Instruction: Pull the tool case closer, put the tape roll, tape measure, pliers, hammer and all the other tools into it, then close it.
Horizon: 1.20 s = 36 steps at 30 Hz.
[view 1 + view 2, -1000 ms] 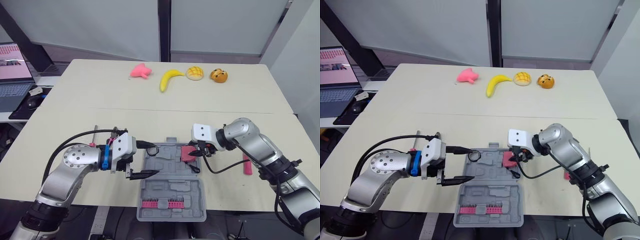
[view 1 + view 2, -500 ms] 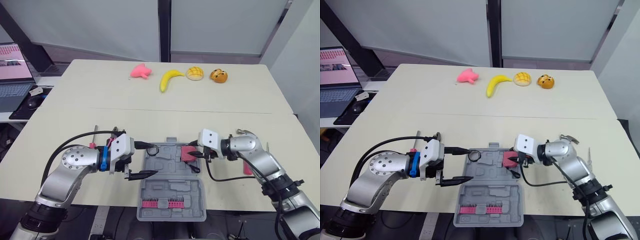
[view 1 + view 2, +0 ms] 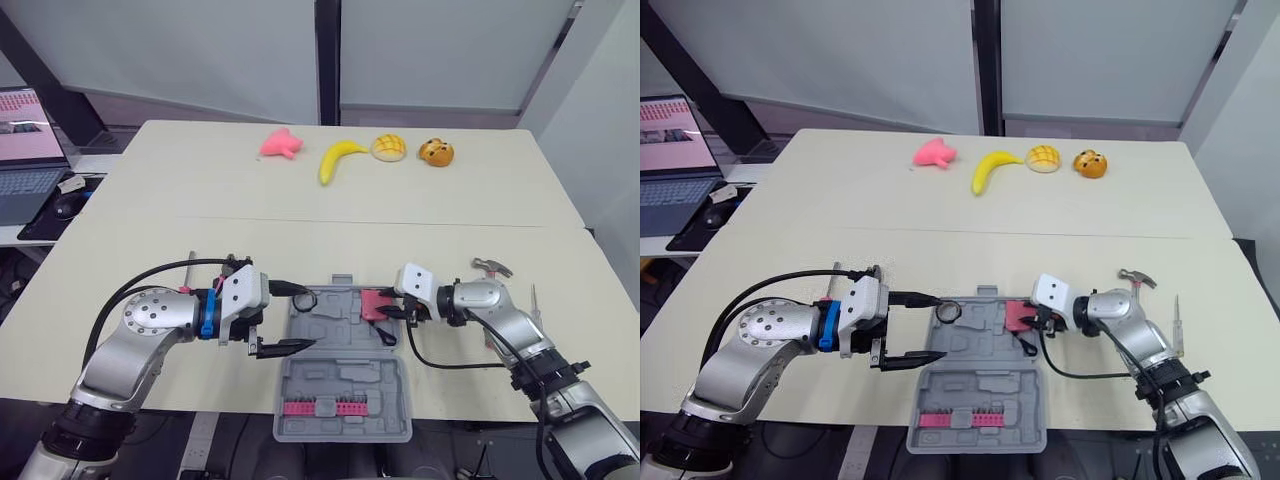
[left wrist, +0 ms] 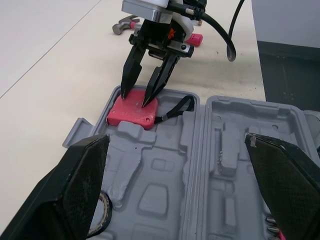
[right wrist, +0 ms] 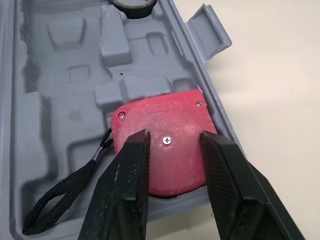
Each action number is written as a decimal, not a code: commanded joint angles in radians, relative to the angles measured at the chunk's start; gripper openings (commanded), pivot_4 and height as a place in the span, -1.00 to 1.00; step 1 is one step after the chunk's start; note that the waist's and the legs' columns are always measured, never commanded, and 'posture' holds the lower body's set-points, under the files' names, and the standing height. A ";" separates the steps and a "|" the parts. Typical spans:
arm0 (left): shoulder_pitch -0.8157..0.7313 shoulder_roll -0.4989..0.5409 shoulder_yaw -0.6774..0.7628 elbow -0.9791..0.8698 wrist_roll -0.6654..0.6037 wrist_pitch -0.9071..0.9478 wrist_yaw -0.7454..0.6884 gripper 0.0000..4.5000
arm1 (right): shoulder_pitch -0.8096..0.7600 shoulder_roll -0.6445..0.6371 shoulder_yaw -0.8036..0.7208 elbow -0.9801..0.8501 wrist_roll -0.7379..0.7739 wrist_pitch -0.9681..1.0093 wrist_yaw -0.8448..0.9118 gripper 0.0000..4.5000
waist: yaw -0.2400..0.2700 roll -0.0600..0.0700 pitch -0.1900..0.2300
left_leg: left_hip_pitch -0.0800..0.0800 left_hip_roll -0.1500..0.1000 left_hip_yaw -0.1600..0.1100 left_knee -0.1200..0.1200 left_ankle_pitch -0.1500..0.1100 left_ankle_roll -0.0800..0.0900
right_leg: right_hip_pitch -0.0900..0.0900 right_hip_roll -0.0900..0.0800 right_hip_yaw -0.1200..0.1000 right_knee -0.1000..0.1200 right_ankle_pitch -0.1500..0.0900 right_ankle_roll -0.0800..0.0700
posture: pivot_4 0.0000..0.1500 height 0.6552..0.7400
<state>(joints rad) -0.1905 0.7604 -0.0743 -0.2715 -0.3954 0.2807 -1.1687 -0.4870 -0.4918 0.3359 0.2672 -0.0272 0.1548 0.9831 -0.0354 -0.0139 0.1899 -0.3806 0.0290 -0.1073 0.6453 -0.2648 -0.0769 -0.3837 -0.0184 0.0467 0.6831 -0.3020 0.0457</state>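
Black-fingered left gripper (image 3: 306, 320) hangs spread and empty at the tool case's (image 3: 345, 380) 9 o'clock edge, beside the tape roll (image 3: 305, 299). Its 1 o'clock corner holds the tape measure (image 3: 373, 303), directly under the right gripper's (image 4: 136, 98) parted tips. The hammer (image 3: 487, 267) lies at that gripper's 2 o'clock.

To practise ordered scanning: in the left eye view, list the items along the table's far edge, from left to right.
pink toy → banana → bun → orange toy

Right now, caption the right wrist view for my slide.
Partly open right gripper over red tape measure in the case.
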 commanded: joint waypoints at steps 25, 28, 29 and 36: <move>0.192 0.015 0.485 0.231 -0.031 -0.115 0.208 1.00 | 0.256 -0.158 -0.395 -0.487 0.164 0.122 -0.138 -0.29 | 0.007 0.001 0.000 | -0.001 -0.001 -0.001 -0.002 0.000 0.000 | 0.001 -0.002 -0.001 -0.003 0.000 0.000 | 1.00 1.00; 0.274 0.039 0.553 0.290 -0.026 -0.143 0.177 1.00 | 0.343 -0.239 -0.498 -0.525 0.187 0.181 -0.138 -0.29 | 0.006 0.001 0.000 | -0.003 -0.001 0.000 -0.002 0.000 0.000 | -0.001 -0.002 -0.001 -0.003 0.000 0.000 | 1.00 1.00; 0.307 0.055 0.582 0.324 -0.027 -0.147 0.158 1.00 | 0.390 -0.275 -0.554 -0.521 0.190 0.200 -0.134 -0.29 | 0.005 0.001 0.000 | -0.002 -0.001 0.000 -0.002 0.000 0.000 | -0.001 -0.002 0.000 -0.002 0.000 0.000 | 1.00 1.00; 0.414 0.134 0.654 0.472 -0.023 -0.157 0.080 1.00 | 0.677 -0.447 -0.811 -0.487 0.218 0.194 -0.007 0.34 | 0.005 0.001 0.000 | 0.000 0.000 0.000 -0.001 0.000 0.000 | 0.001 -0.001 0.000 -0.002 -0.001 -0.001 | 1.00 1.00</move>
<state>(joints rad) 0.2153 0.8671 0.5388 0.1840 -0.4146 0.1401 -1.0697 0.1671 -0.9140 -0.4116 -0.2117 0.1794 0.3743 0.9410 -0.0302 -0.0134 0.1902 -0.3802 0.0288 -0.1067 0.6441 -0.2650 -0.0767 -0.3826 -0.0195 0.0465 0.6810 -0.3031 0.0448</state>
